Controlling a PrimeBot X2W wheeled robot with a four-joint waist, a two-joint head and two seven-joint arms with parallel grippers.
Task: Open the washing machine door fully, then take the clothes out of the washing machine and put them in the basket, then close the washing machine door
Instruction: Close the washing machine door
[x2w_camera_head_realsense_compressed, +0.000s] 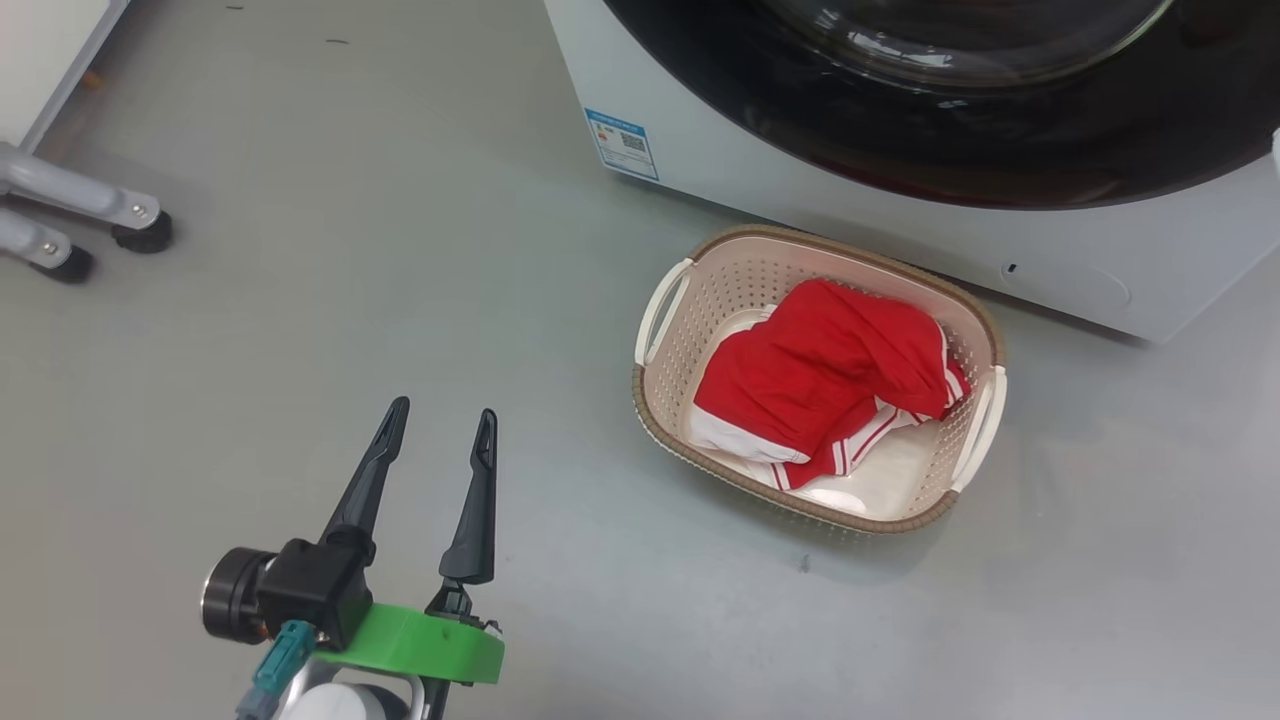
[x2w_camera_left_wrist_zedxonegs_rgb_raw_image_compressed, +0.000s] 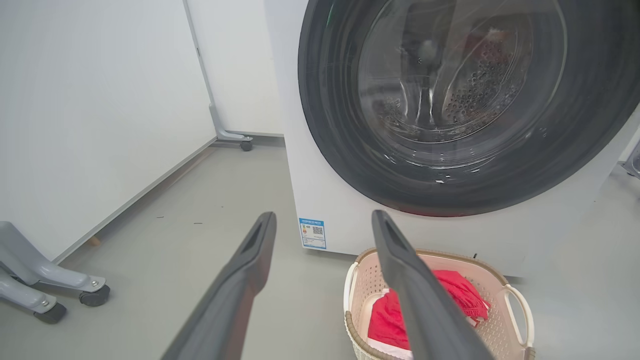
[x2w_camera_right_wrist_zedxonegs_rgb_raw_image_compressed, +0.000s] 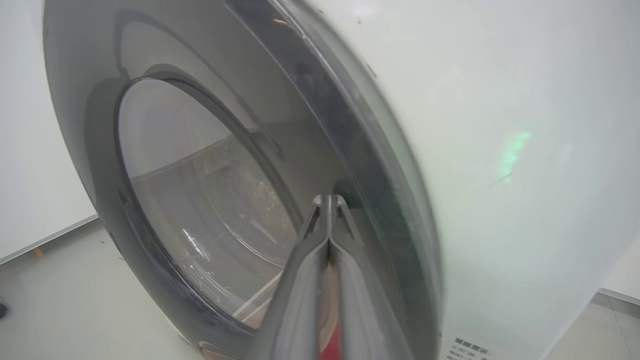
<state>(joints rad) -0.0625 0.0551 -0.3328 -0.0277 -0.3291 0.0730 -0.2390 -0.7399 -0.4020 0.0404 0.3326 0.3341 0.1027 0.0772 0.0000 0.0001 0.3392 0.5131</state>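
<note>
The basket (x2w_camera_head_realsense_compressed: 720, 300) stands on the floor (x2w_camera_head_realsense_compressed: 400, 330) just before the washing machine (x2w_camera_head_realsense_compressed: 700, 150), below the washing machine door (x2w_camera_head_realsense_compressed: 1000, 130), which lies against the machine's front. The clothes (x2w_camera_head_realsense_compressed: 830, 370) lie in the basket. A label (x2w_camera_head_realsense_compressed: 621, 143) sits on the front, left of the door. The left gripper (x2w_camera_head_realsense_compressed: 443, 410), jaws apart, hangs over the floor, well left of the basket. The right gripper (x2w_camera_right_wrist_zedxonegs_rgb_raw_image_compressed: 327, 200), jaws together, is at the door's rim. Two wheeled legs (x2w_camera_head_realsense_compressed: 100, 215) stand far left.

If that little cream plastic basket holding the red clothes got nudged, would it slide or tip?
Probably slide: the cream perforated plastic basket sits low and wide on the smooth grey floor. It looks light, with thin holed walls. The crumpled red white-striped garment inside likely adds little weight.
</note>
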